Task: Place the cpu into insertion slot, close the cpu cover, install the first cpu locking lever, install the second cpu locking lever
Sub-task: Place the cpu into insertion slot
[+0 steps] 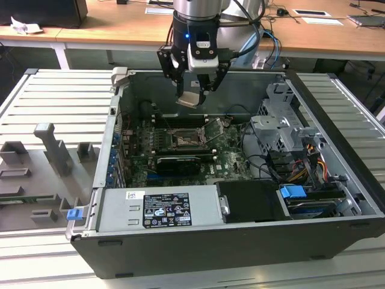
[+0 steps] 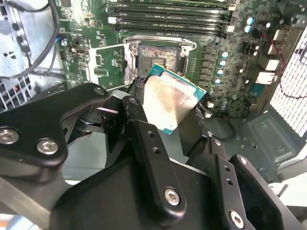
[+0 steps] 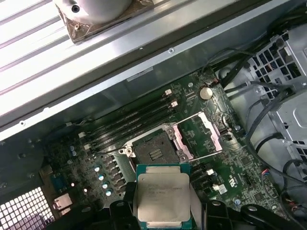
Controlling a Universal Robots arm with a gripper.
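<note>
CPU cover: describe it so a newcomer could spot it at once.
Inside the open computer case, find the green motherboard and its square insertion slot beside the long black memory slots. The cpu cover stands swung open next to that slot: a thin silver frame with a square cut-out, unlike the solid cpu held in the gripper.

Second wrist view: the gripper [image 2: 169, 114] covered the cpu [image 2: 175, 98] along its clamped edges and nearest corner. The cpu itself hid the adjoining rim of the insertion slot [image 2: 160, 53]. First wrist view: the cpu edge farthest from the insertion slot ran off frame. Exterior view: insertion slot contacts were too small to resolve.
</note>
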